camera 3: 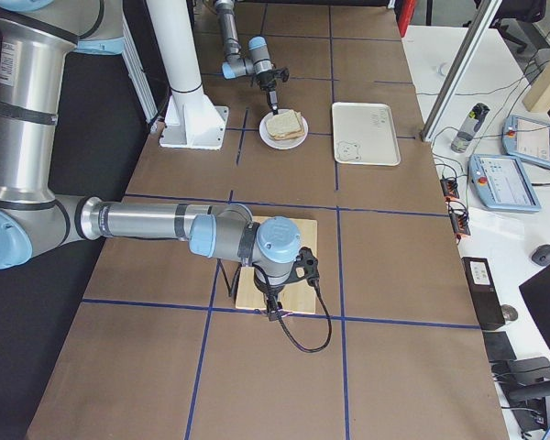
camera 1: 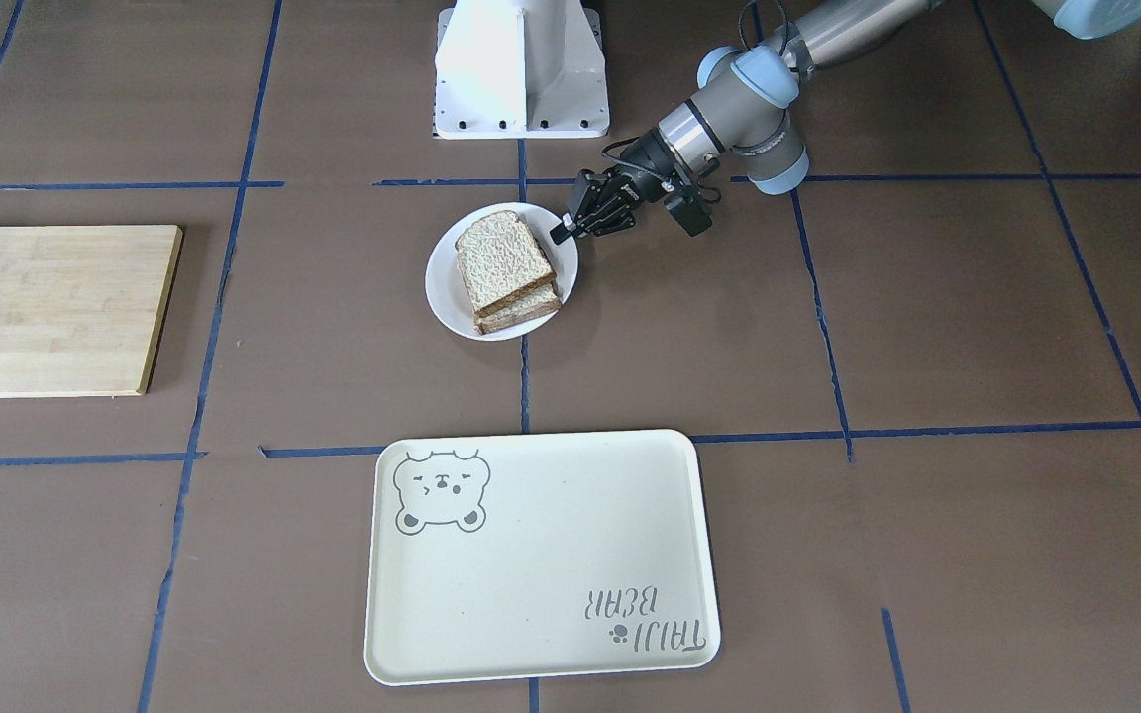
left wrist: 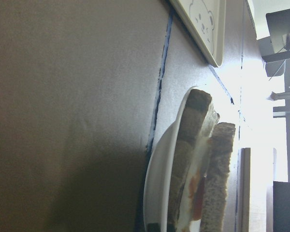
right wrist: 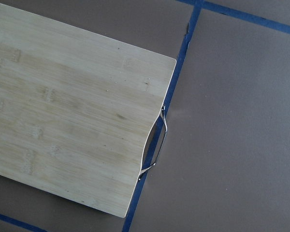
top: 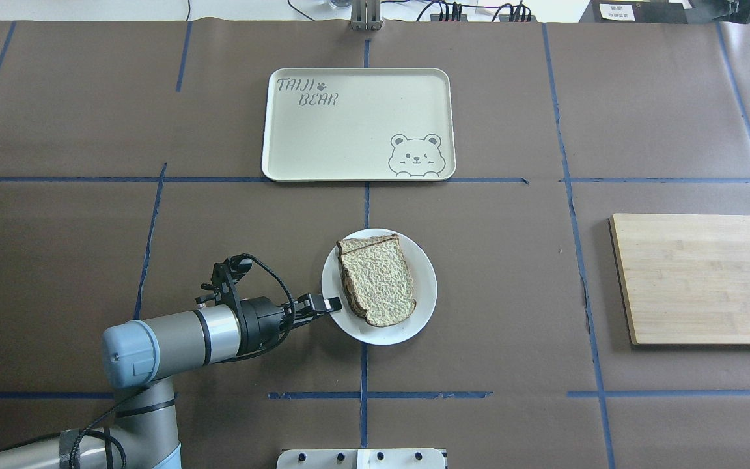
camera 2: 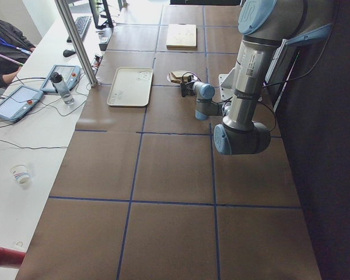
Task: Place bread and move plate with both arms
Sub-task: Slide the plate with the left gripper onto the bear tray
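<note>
The white plate [camera 1: 445, 297] [top: 424, 286] sits mid-table with a stack of two slices on it. The plain bread [camera 1: 503, 259] [top: 378, 280] lies on top. In the left wrist view the plate [left wrist: 157, 183] and bread [left wrist: 221, 169] show edge-on, with white and orange filling between the slices. My left gripper [camera 1: 563, 233] [top: 329, 304] is low at the plate's rim, with one finger overlapping it; it is closed. My right gripper [camera 3: 273, 312] hangs over the wooden board's corner and shows only in the exterior right view, so I cannot tell its state.
A cream bear tray [camera 1: 541, 555] [top: 355, 124] lies beyond the plate, away from the robot. A wooden cutting board [camera 1: 46, 307] [top: 700, 277] [right wrist: 72, 111] lies on the robot's right. The white pedestal [camera 1: 521, 69] stands behind the plate.
</note>
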You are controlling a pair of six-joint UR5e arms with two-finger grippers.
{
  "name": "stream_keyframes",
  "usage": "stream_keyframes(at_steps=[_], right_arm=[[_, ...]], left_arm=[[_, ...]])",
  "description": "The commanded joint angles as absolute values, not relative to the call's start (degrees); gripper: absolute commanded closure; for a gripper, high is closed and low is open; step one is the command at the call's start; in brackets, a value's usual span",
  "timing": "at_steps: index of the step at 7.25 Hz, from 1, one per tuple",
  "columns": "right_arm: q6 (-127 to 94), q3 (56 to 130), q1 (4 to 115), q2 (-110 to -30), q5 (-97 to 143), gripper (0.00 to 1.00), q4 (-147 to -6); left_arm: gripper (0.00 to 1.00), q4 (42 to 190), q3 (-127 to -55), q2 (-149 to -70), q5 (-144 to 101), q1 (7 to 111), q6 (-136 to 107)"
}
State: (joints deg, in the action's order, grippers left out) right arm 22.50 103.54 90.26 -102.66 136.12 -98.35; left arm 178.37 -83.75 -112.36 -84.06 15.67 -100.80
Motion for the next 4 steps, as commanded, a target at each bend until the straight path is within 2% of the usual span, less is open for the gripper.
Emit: stream_keyframes(at_steps=[1,3,4], right_arm=[[22.4,103.5,90.3,-102.7,136.1,0.00,-98.3],[22.4,103.6,90.3,-102.6,136.1,0.00,-98.3],[22.4,103.7,90.3,-102.6,136.1,0.00,-98.3]], left_arm=[[0.93,182.2,-83.8,-112.6,-77.9,15.6,-105.8],[0.93,181.9,-81.9,-113.7,-74.2,19.0,-112.3],[0.93,181.8,-77.4,-116.3,-74.2,22.3,-115.6]])
